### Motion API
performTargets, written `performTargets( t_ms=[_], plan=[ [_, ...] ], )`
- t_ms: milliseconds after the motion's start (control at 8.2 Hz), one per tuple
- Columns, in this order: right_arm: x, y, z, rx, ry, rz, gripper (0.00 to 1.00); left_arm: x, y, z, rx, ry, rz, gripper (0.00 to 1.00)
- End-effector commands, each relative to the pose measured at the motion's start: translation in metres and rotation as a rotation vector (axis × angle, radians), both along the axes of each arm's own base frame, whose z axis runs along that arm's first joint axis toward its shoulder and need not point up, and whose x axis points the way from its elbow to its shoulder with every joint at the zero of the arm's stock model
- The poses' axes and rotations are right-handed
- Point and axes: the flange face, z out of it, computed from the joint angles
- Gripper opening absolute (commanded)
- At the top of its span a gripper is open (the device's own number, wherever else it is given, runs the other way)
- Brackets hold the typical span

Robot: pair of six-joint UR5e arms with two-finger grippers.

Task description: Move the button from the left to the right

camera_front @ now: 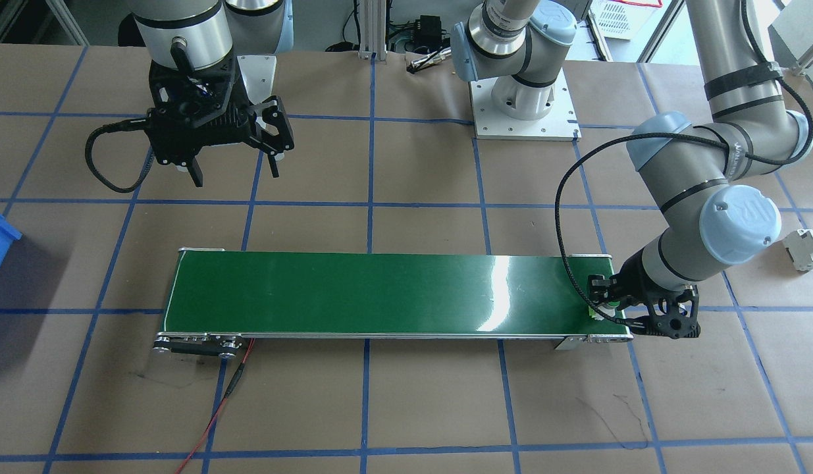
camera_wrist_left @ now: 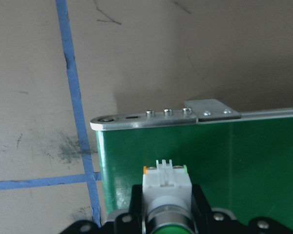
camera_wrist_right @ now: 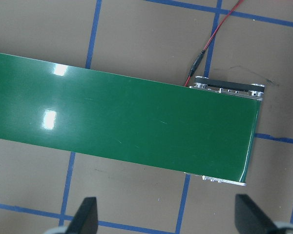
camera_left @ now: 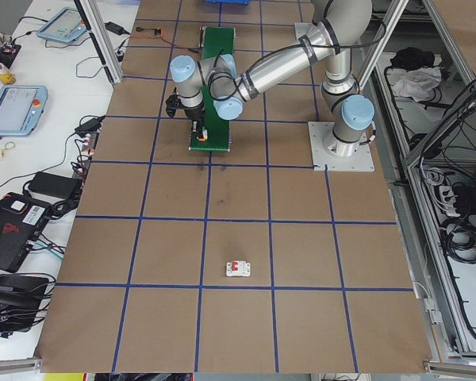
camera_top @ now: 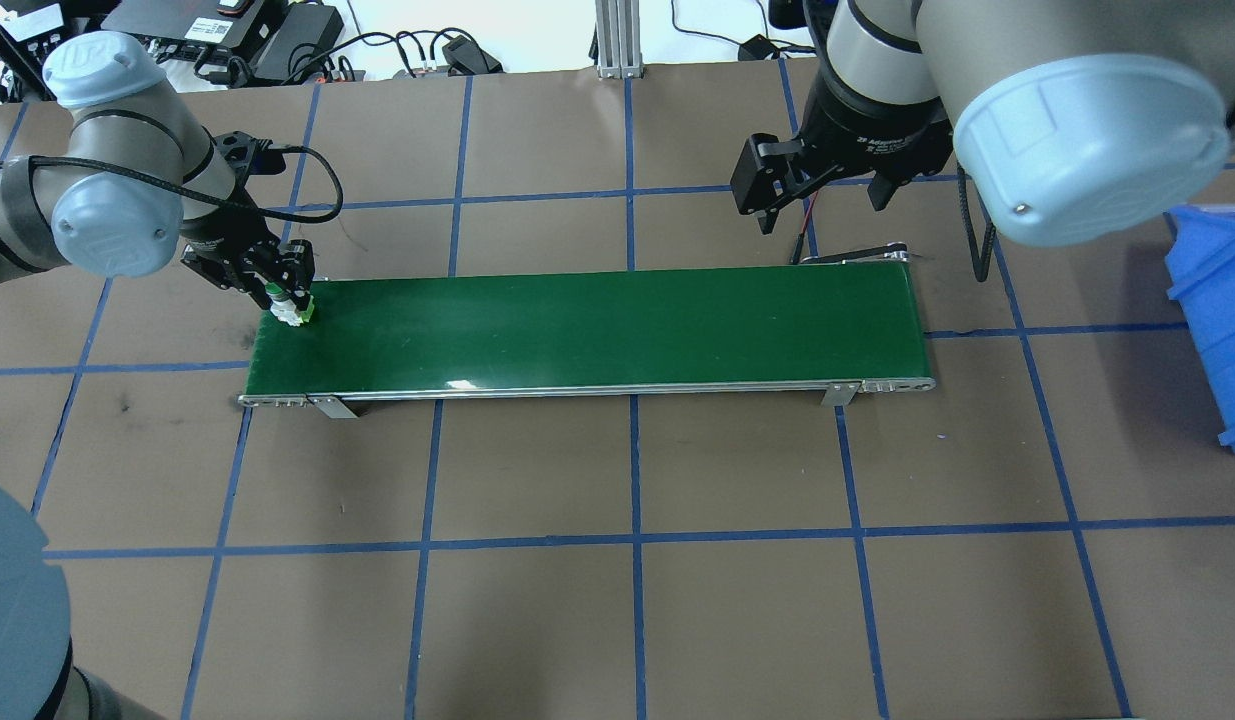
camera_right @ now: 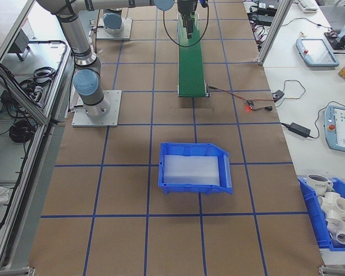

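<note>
Over belt's left end, left hand (camera_top: pixel 289 296) gripping button (camera_top: pixel 294 311).

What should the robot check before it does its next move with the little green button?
1. Left claw shut on the button: ok.
2. Button over the left end of the green belt: ok.
3. Button touching the belt or just above it: cannot tell.
4. Belt surface free of other things along its length: ok.
5. Right claw open and waiting above the table beside the belt's other end: ok.
6. Blue bin in place beyond the belt's right end: ok.
</note>
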Motion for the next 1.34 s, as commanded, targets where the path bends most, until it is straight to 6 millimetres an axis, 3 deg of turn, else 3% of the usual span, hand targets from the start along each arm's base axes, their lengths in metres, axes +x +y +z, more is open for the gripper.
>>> performTargets(
  t_ms=[0,122,366,488,610,854,1220],
  plan=[
    [0.0,0.0,-0.003,0.014,0.005,0.012,1.0,-0.006,0.01,0.015,0.006,-0.004,0.027,1.0],
    [0.0,0.0,-0.005,0.015,0.001,0.014,1.0,-0.013,0.014,0.051,-0.06,-0.015,0.084,1.0],
    [-0.001,0.001,-0.01,0.025,0.014,0.011,1.0,-0.068,0.055,0.129,-0.15,-0.032,0.019,1.0],
    [0.0,0.001,-0.009,0.022,0.007,0.007,1.0,-0.09,0.074,0.158,-0.174,-0.036,-0.021,1.0],
    [-0.002,-0.001,-0.01,0.021,0.022,0.01,1.0,-0.096,0.079,0.173,-0.214,-0.03,-0.03,1.0],
    [0.0,-0.014,-0.02,0.014,0.01,-0.001,1.0,-0.098,0.078,0.167,-0.212,0.01,-0.098,1.0],
    [0.003,-0.056,-0.05,-0.06,-0.014,-0.009,1.0,-0.097,0.086,0.182,-0.235,-0.015,-0.12,1.0]
  ],
)
